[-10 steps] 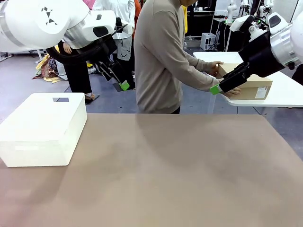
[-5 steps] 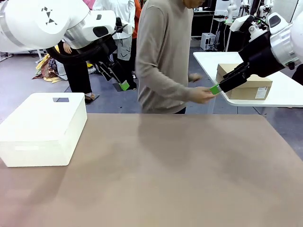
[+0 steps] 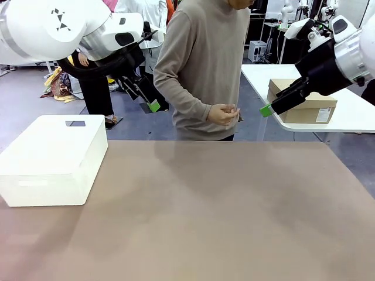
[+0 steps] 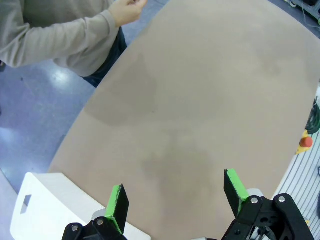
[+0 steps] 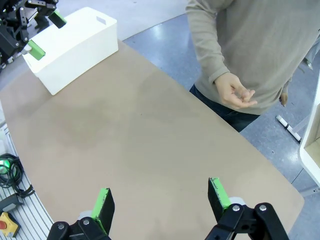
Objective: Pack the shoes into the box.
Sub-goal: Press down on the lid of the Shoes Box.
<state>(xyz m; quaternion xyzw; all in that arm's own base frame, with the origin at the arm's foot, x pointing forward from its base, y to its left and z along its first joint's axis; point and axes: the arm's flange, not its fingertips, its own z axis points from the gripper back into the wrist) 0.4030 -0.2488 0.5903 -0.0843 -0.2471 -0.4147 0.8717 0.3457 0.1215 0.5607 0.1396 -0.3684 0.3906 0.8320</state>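
One box [image 3: 303, 101] lengthwise along side table [image 3: 351, 117].

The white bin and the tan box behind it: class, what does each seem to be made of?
White bin: likely plastic, with smooth matte walls, rounded corners and a moulded slot in its lid. Tan box: probably cardboard, dull brown with sharp folded edges and a white label.

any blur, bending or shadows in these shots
Front view: sharp; soft shadow patches on the brown table. Left wrist view: wide-angle lens curves the table edge; the person's hand is slightly soft. Right wrist view: table edge bows too; glare on the blue floor.
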